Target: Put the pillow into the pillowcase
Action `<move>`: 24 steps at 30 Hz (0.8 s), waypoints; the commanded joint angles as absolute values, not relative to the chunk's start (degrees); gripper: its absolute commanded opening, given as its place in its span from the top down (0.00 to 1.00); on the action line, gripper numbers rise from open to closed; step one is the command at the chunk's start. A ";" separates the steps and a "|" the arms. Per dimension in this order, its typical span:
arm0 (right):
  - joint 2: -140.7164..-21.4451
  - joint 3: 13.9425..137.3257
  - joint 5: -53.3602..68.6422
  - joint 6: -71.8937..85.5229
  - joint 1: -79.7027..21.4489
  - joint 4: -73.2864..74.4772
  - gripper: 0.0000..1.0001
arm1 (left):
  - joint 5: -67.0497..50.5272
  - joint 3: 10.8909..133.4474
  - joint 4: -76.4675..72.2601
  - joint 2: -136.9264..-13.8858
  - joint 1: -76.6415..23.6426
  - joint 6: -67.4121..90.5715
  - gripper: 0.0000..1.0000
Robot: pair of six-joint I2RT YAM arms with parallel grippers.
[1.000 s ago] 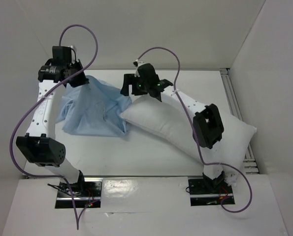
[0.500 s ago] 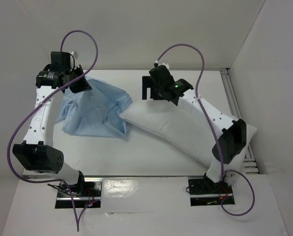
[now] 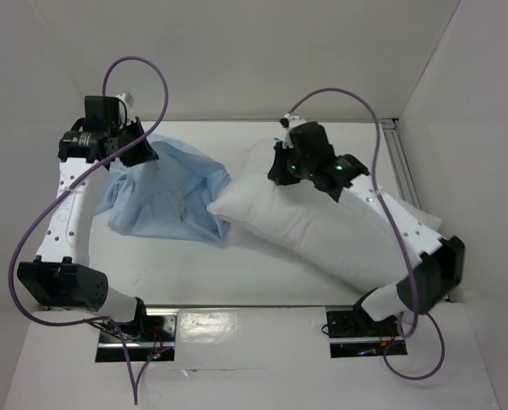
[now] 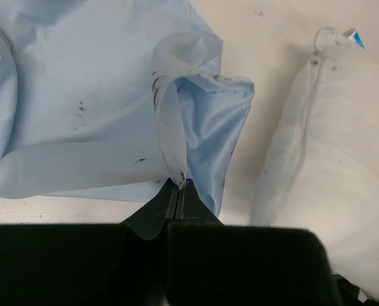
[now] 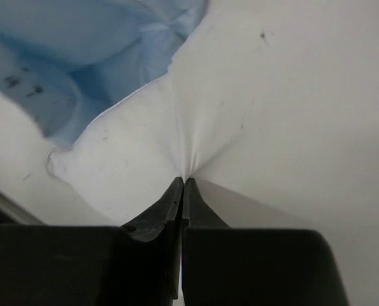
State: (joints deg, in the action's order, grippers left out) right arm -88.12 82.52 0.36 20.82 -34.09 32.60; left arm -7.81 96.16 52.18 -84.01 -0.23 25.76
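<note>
Left tool (image 4: 178, 183) tight on pillowcase (image 4: 81, 95); blue tag (image 4: 355, 38) on pillow (image 4: 342, 159).

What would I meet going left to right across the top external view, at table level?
left gripper → pillowcase → pillow. The right gripper sits over the pillow, so it is left out of the order.

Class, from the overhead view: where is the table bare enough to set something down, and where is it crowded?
Bare table: the near strip between pillowcase, pillow and the arm bases; also the far strip behind the pillow, toward the rail. Crowded: the middle, where pillowcase and pillow corner meet.
</note>
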 commanded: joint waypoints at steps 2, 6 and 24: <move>-73.50 80.77 17.02 11.36 -33.31 29.24 1.00 | -9.75 95.81 49.92 -81.12 0.09 26.02 1.00; -71.98 80.77 24.24 8.79 -33.31 33.92 1.00 | -11.59 95.27 49.92 -81.12 0.09 26.02 1.00; -77.51 86.82 33.76 4.83 -44.73 39.46 1.00 | -9.40 92.55 50.54 -81.04 0.09 25.49 1.00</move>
